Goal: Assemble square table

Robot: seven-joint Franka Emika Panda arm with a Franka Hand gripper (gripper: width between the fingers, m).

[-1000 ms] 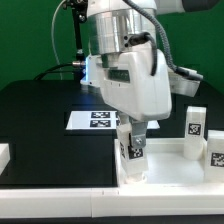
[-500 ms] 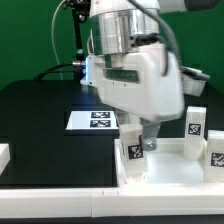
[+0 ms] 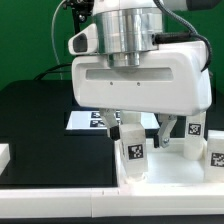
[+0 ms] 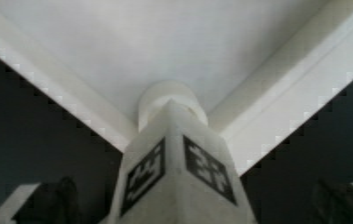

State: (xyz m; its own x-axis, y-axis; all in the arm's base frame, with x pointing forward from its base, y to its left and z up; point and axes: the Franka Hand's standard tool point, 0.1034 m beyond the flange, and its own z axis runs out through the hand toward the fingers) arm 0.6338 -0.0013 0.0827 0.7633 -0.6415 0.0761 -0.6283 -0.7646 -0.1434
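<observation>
A white stubby leg [image 3: 132,152] with a black-and-white tag stands upright at the near left part of the white square slab [image 3: 175,175]. My gripper [image 3: 146,131] hangs right above it, its broad white face turned to the exterior camera. In the wrist view the leg [image 4: 178,160] rises up the middle, with the slab [image 4: 173,45] behind it. The dark fingers [image 4: 48,202] stand well off on either side of the leg, so the gripper is open and does not touch it. Two more tagged legs [image 3: 195,127] [image 3: 215,151] stand at the exterior view's right.
The marker board [image 3: 92,118] lies on the black table behind the gripper, partly hidden by it. A plain white block [image 3: 4,155] sits at the exterior view's left edge. A green backdrop closes the far side.
The gripper has turned about its upright axis, from narrow side to broad face toward the exterior camera. Its fingers now stand apart. The leg stays upright in the same spot.
</observation>
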